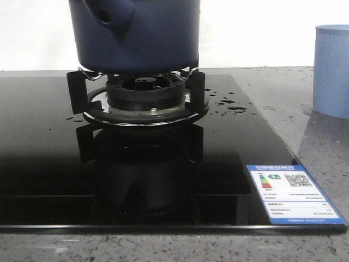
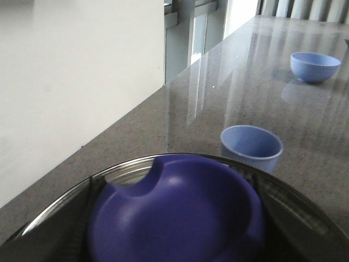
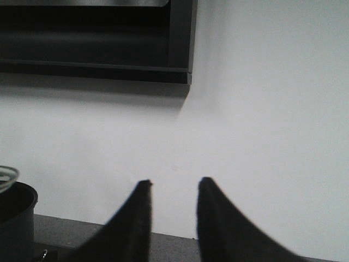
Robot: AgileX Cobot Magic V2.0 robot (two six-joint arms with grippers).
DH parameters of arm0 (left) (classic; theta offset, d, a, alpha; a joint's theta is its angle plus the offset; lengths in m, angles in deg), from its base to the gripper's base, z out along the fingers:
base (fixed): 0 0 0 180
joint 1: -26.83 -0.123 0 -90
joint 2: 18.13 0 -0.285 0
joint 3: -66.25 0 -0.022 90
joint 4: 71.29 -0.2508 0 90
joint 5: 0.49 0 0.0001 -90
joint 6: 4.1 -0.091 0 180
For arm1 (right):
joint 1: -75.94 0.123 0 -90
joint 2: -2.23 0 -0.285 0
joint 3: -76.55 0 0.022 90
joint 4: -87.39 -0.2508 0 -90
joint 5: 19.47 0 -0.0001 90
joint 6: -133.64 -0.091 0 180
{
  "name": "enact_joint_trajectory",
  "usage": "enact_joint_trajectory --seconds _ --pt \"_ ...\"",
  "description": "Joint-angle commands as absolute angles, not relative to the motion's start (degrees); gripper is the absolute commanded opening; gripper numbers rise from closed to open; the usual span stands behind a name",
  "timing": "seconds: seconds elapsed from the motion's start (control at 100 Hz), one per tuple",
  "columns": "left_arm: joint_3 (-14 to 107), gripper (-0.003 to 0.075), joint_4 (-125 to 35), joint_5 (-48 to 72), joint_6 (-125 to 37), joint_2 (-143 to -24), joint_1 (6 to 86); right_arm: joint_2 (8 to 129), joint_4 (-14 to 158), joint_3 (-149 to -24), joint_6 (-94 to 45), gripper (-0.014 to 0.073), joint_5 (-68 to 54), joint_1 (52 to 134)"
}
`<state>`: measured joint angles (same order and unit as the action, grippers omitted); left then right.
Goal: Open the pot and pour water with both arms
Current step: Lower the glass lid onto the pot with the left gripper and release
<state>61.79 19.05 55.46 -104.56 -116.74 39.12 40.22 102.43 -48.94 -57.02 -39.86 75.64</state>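
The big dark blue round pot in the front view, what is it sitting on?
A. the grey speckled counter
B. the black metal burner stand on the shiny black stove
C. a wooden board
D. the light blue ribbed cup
B. The big dark navy-blue round pot rests on the prongs of the black metal burner stand, which stands on the glossy black glass stove top, speckled with water drops.
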Motion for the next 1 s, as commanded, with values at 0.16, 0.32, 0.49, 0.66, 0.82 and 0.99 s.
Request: enact_joint_trajectory --seconds 0.16,0.32,0.49,0.66,0.82,0.99 --pt "64.1 0.0209 26.0 55.5 -108.9 -118.6 39.6 36.1 102.2 -50.1 -56.9 -0.0074 -39.0 75.2" --pt "64.1 0.0209 27.0 53.9 -109.0 -119.6 39.6 36.1 102.2 -50.1 -56.9 -0.0074 -38.4 75.2" --pt "64.1 0.0356 26.9 53.3 -110.9 -119.6 39.6 36.2 102.2 -50.1 -56.9 -0.0074 -38.0 75.2" --pt "64.1 0.0638 27.4 53.2 -110.8 -118.8 39.6 36.2 102.2 -50.1 -56.9 -0.0074 -36.8 75.2" --pt "64.1 0.0592 27.5 52.8 -110.8 -113.8 39.4 36.2 102.2 -50.1 -56.9 -0.0074 -36.7 75.2" --pt "64.1 0.0336 26.8 49.0 -106.7 -105.4 37.8 36.1 102.2 -50.1 -56.9 -0.0074 -36.6 75.2"
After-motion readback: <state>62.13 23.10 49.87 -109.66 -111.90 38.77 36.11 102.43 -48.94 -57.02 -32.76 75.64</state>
